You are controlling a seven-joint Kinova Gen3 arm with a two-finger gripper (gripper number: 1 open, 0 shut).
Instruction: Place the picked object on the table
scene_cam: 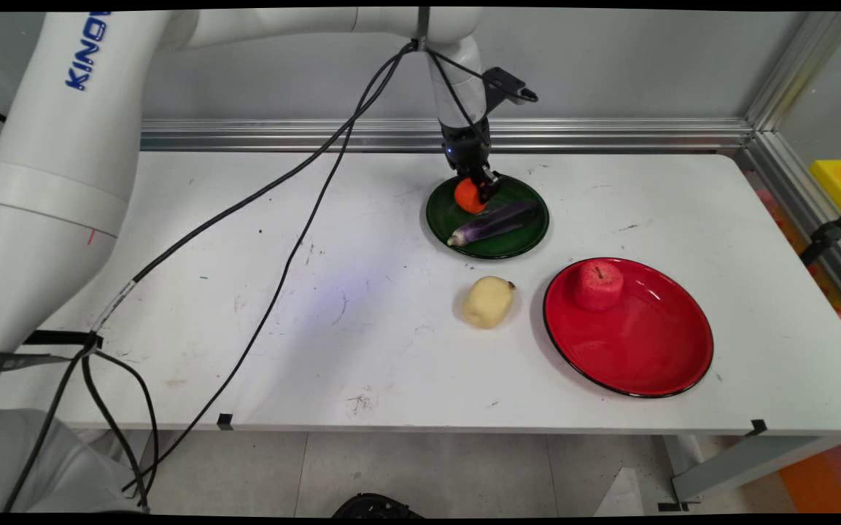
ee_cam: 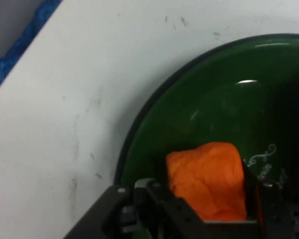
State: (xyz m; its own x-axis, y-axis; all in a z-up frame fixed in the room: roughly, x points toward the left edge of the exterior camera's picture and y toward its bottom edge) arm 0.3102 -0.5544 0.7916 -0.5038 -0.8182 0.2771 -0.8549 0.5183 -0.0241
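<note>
One black gripper (scene_cam: pixel 475 191) clamps an orange fruit (scene_cam: pixel 468 195) over the green plate (scene_cam: pixel 515 248) at upper centre, beside an eggplant (scene_cam: pixel 494 222); a potato (scene_cam: pixel 488 301) and a red plate (scene_cam: pixel 646 350) sit lower right.

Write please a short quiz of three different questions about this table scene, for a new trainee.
1. True or false: the black two-finger pincer is closed on a soft orange round object.
2. What lies beside it on the round dark green plate?
3. The pale yellow potato-like lump lies: A on the round red plate, B on the white table.

Key: 1 true. 2 a long purple eggplant. 3 B.
</note>
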